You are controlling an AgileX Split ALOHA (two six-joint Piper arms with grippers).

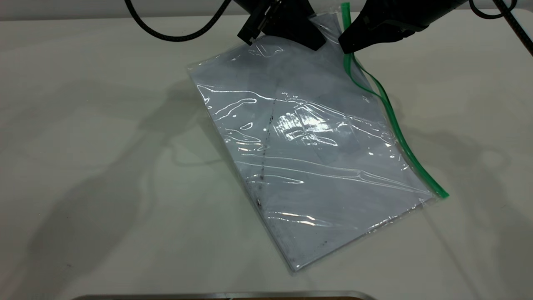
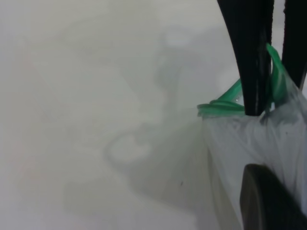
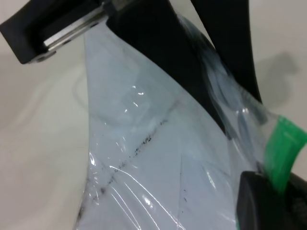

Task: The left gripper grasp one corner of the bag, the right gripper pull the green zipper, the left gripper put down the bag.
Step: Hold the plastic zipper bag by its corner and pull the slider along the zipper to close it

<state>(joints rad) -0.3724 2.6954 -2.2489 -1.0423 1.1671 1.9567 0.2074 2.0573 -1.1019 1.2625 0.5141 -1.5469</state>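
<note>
**Bag held up at its far corner, zipper pinched beside it**

A pale, matte table fills the exterior view, marked only by soft grey shadows of the arms and a few small specks. A strip of lighter wall is seen along the far edge, and a thin metallic rim (part of something unidentifiable) runs along the near edge.

The bag is laid diagonally across the middle of the table, its near end resting flat and its far corner lifted off the surface. White paper is seen through the glossy plastic, crossed by a dark speckled crease.

The left gripper is placed at the raised far corner, its fingers closed on the plastic. A thick black cable is looped away from it over the table.

The right gripper is positioned just beside it, its fingers narrowed onto the zipper close to that same corner. Below the grip the green strip is parted into two strands for a short way, then runs joined along the bag's long edge down to the near right corner, where it lies on the table.
</note>
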